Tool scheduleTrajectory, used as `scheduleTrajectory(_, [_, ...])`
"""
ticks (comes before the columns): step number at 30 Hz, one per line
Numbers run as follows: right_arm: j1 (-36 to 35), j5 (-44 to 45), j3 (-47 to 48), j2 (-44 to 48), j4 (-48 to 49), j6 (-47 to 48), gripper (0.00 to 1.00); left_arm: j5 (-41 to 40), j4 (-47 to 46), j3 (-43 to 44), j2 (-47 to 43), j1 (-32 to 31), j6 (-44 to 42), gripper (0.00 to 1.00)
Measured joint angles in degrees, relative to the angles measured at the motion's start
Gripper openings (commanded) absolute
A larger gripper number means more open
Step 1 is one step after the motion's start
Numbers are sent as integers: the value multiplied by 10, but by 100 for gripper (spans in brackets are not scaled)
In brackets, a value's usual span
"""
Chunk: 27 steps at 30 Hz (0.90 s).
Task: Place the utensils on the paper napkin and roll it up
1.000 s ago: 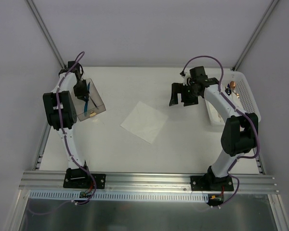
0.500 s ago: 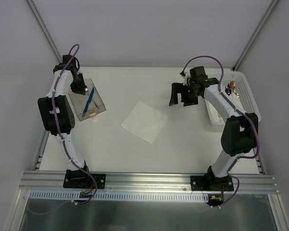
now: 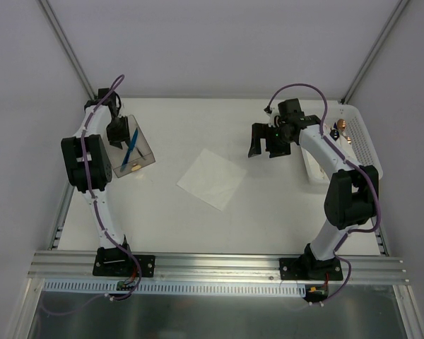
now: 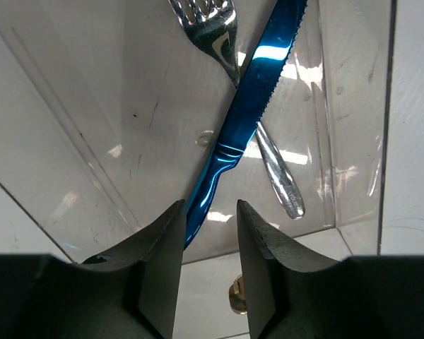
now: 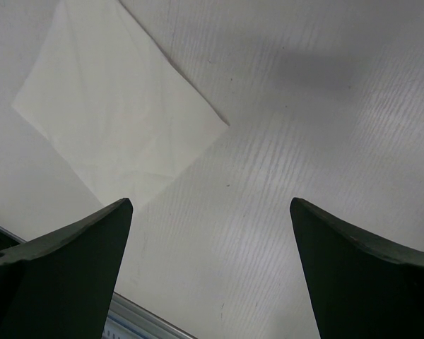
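The utensils lie in a clear plastic bin (image 3: 143,157) at the back left: an all-blue knife (image 4: 251,116) with a serrated edge crosses over a silver fork (image 4: 272,166). The blue knife also shows in the top view (image 3: 131,148). My left gripper (image 3: 118,131) hangs over the bin, its jaws (image 4: 206,236) a narrow gap apart and holding nothing. The knife's handle end runs beside the left finger (image 4: 155,268). The paper napkin (image 3: 212,179) lies flat mid-table and shows in the right wrist view (image 5: 120,106). My right gripper (image 3: 265,141) hovers wide open (image 5: 210,212) above the table right of the napkin.
A white perforated basket (image 3: 364,141) stands at the back right with gold-ended cutlery in it. A small gold piece (image 4: 234,304) shows beyond the bin's near wall. Metal frame posts rise at both back corners.
My left gripper rose and drew back from the bin, then came back down over it. The right arm has barely moved. The napkin has not moved.
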<state>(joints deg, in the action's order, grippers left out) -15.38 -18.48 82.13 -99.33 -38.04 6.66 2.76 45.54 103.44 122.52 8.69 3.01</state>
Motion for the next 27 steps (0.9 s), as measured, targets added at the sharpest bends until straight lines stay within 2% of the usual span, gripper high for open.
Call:
scheduleTrajectory(13, [0,0,-1,0,0,0,99,-2,2,2,57,0,-37,33])
scheduleTrajectory(17, [0,0,-1,0,0,0,99,-4,2,3,59,0,-39,23])
scheduleTrajectory(22, [2,0,-1,-2,0,0,99,-4,3,4,59,0,-40,0])
scheduleTrajectory(27, [2,0,-1,-9,0,0,99,-3,5,5,59,-1,-39,0])
